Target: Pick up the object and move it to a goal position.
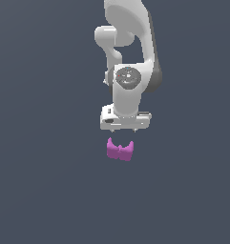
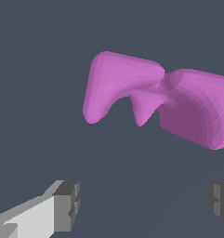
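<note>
The fingers [image 2: 67, 204] stand wide apart with nothing between them, the gripper [image 2: 141, 204] open over bare dark floor. In the wrist view the purple block [image 2: 150, 100] lies clear of the fingers, toward twelve o'clock from the gap, not touching either one. Its long axis looks to run roughly parallel to the line joining the two fingertips, notch side facing them. In the exterior view the block [image 1: 120, 149] sits just beyond the gripper [image 1: 123, 127], at about six o'clock. My judgement: the hand must shift over the block before descending.
</note>
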### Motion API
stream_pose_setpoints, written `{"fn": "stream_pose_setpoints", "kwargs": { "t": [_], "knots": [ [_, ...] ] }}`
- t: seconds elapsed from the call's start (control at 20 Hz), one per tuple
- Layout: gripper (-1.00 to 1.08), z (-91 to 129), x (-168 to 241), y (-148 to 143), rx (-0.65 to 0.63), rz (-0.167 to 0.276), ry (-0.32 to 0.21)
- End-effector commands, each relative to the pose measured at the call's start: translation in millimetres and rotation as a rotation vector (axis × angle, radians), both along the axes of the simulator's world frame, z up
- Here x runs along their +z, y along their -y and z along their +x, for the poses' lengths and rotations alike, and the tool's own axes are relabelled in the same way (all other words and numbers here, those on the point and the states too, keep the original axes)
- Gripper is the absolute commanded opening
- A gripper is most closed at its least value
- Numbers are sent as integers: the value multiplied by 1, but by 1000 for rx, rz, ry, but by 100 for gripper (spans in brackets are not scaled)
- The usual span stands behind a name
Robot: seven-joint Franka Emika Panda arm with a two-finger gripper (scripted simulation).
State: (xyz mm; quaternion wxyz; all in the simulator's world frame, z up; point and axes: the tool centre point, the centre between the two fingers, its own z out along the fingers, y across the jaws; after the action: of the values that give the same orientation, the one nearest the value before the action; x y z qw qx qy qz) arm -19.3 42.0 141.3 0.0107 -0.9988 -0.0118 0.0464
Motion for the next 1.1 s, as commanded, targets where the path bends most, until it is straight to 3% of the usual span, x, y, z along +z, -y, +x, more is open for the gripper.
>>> {"fn": "stream_pose_setpoints", "kwargs": {
  "t": [0.0,0.5,1.05],
  "knots": [
    [100,0,0,1,2,0,0],
    [100,5,0,2,111,7,8],
    [100,16,0,4,377,21,28]
  ]
}}
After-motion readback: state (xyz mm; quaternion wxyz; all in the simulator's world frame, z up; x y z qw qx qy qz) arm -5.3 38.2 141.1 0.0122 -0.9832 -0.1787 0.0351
